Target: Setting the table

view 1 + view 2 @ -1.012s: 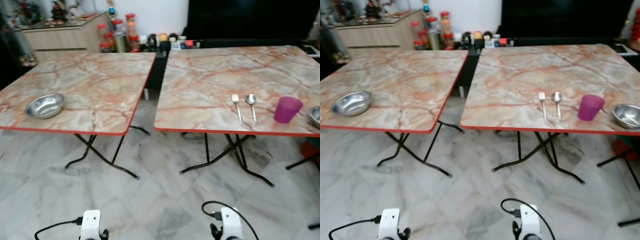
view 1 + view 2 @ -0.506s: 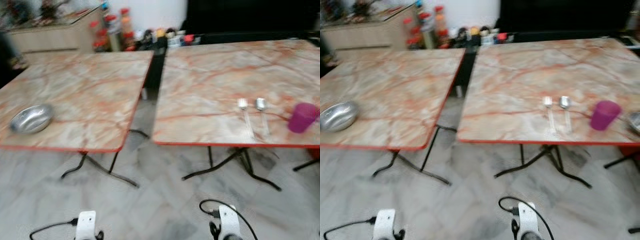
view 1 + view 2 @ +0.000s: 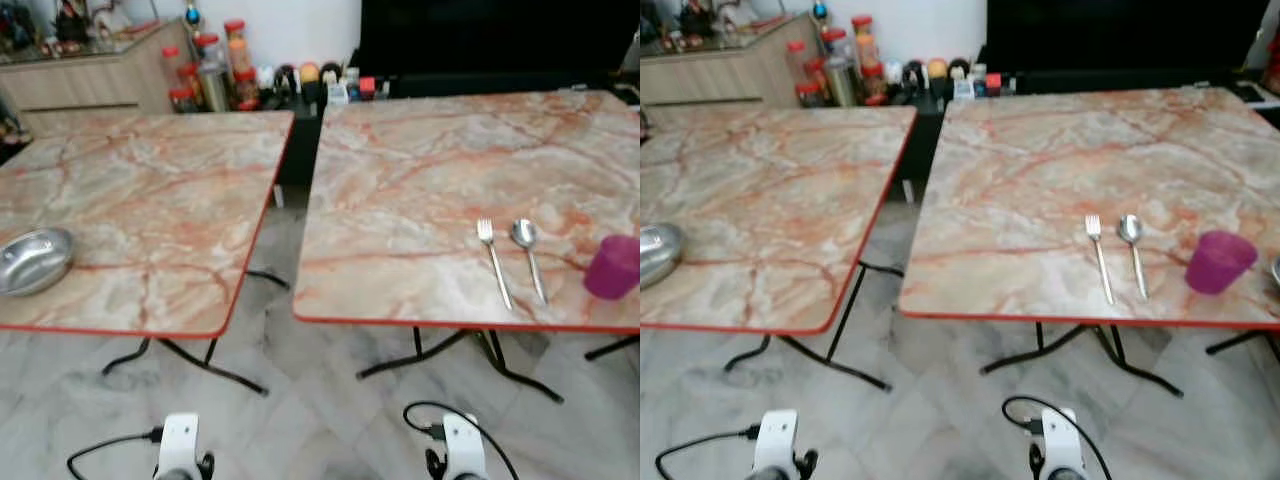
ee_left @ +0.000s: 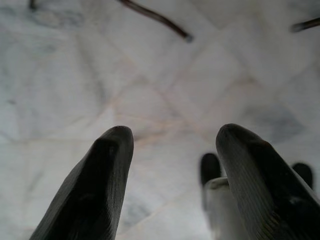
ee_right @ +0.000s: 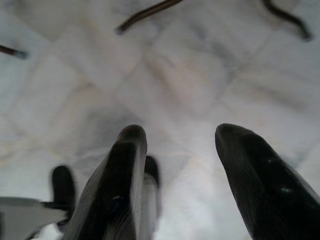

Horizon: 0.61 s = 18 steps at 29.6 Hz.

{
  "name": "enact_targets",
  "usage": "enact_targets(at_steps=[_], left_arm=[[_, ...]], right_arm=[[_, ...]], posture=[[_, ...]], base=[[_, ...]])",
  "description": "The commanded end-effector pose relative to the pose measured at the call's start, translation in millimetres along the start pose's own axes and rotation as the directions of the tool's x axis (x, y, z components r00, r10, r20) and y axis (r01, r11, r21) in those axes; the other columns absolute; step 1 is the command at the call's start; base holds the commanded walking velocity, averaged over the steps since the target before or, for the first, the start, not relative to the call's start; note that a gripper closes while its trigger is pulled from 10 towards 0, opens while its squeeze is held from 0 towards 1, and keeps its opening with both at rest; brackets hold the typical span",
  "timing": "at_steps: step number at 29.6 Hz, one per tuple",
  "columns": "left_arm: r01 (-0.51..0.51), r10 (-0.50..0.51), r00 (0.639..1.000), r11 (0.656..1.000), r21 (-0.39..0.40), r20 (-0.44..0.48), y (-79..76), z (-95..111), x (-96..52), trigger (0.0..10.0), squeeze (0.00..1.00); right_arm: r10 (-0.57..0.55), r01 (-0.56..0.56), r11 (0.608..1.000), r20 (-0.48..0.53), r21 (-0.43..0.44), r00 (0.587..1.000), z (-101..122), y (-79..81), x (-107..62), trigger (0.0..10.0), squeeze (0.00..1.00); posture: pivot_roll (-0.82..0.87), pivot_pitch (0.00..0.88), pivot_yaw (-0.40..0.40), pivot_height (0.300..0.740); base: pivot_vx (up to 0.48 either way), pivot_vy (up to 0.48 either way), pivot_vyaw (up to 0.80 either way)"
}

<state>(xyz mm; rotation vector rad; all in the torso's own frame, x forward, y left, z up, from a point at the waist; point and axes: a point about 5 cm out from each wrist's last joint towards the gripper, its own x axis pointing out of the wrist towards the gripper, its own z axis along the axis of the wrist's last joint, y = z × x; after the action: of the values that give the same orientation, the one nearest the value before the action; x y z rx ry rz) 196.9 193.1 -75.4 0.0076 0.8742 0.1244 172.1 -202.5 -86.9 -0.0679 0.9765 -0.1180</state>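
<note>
Two marble-patterned tables with red edges stand side by side. On the right table (image 3: 420, 190), near its front edge, lie a fork (image 3: 494, 262) and a spoon (image 3: 528, 255), with a purple cup (image 3: 613, 267) to their right. A steel bowl (image 3: 35, 260) rests on the left table (image 3: 160, 200) near its front left. Both arms hang low over the tiled floor. My left gripper (image 4: 172, 135) is open and holds nothing. My right gripper (image 5: 180, 132) is open and empty too.
A narrow gap with folding black legs (image 3: 230, 375) separates the tables. Jars and bottles (image 3: 215, 75) crowd a low dark shelf behind them, beside a wooden cabinet (image 3: 80, 80). A second steel bowl's rim (image 3: 1276, 270) peeks in at the far right.
The camera has moved nearer to the tables, so the steel bowl now sits at the picture's left edge. Nothing on the tables has moved. Both arms still hang low.
</note>
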Motion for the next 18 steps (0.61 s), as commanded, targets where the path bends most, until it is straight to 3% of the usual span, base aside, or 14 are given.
enact_targets(at_steps=[1,9,18], left_arm=[[-0.033,0.033,0.999,0.999,-0.002,-0.023,12.6,-6.8,-1.8,10.0,0.00],[-0.034,0.035,0.999,0.999,0.020,-0.035,12.9,-9.0,-2.2,10.0,0.00],[-0.034,0.034,0.999,0.999,0.020,-0.033,13.2,-9.8,-2.5,10.0,0.00]], right_arm=[[0.020,-0.020,1.000,0.016,0.013,1.000,4.5,7.8,0.7,10.0,0.00],[0.027,-0.027,1.000,0.018,-0.001,0.999,4.2,8.8,0.6,10.0,0.00],[0.030,-0.030,0.999,0.012,-0.017,0.999,3.1,9.6,0.5,10.0,0.00]], posture=[[-0.04,0.000,0.058,0.740],[-0.04,0.000,0.059,0.740],[-0.04,0.000,0.058,0.740]], base=[[0.000,0.000,0.00],[0.000,0.000,0.00],[0.000,-0.300,0.00]])
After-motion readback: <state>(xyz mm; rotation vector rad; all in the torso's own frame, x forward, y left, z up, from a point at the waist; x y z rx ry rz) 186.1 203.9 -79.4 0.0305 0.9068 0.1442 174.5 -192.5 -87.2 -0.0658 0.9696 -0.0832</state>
